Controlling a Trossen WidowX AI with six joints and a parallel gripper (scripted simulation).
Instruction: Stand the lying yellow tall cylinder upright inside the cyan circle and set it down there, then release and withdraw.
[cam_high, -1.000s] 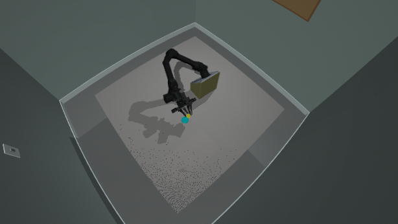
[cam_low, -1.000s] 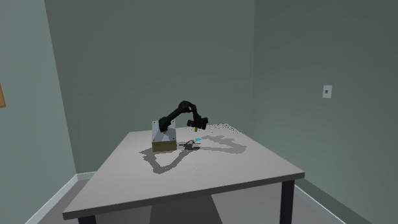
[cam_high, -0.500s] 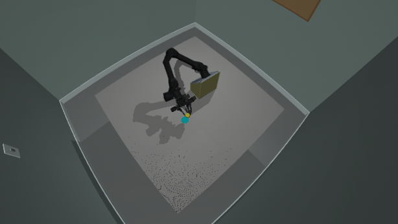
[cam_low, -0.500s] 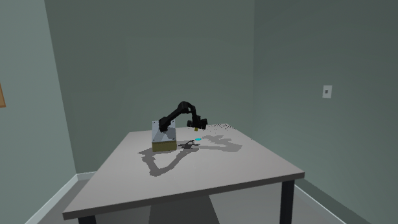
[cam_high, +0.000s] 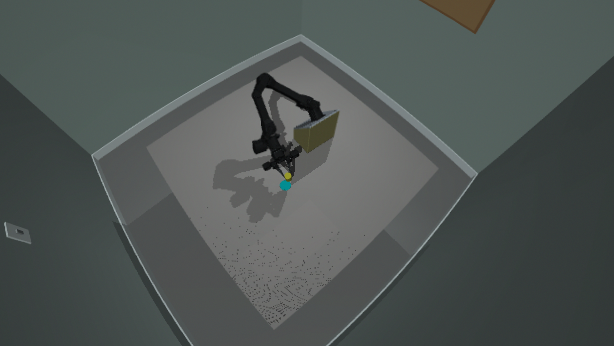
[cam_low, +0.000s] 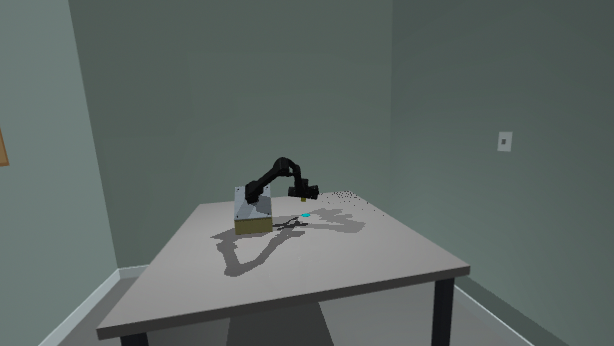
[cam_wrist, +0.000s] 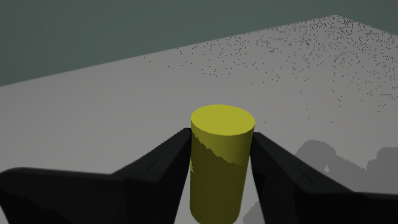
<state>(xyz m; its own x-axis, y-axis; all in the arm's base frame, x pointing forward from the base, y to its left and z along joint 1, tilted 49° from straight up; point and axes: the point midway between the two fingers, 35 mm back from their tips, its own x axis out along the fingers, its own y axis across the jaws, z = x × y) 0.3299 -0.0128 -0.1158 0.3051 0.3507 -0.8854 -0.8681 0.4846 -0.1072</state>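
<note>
The yellow tall cylinder (cam_high: 287, 176) (cam_low: 303, 199) (cam_wrist: 220, 165) is held between the fingers, close to upright, its top face showing in the wrist view. My gripper (cam_high: 288, 177) (cam_wrist: 221, 137) is shut on it. In the exterior view the cylinder hangs above the table, only its lower part showing under the gripper. The cyan circle (cam_high: 285, 185) (cam_low: 306, 215) lies flat on the table, below the cylinder in the exterior view and just beside it in the top view. The circle does not show in the wrist view.
The arm's base stands on a box (cam_high: 322, 134) (cam_low: 253, 226) with yellowish sides, beside the gripper. The table (cam_high: 370, 165) (cam_low: 300, 270) carries the arm's dark shadows. Its edge (cam_low: 280, 301) shows in the exterior view.
</note>
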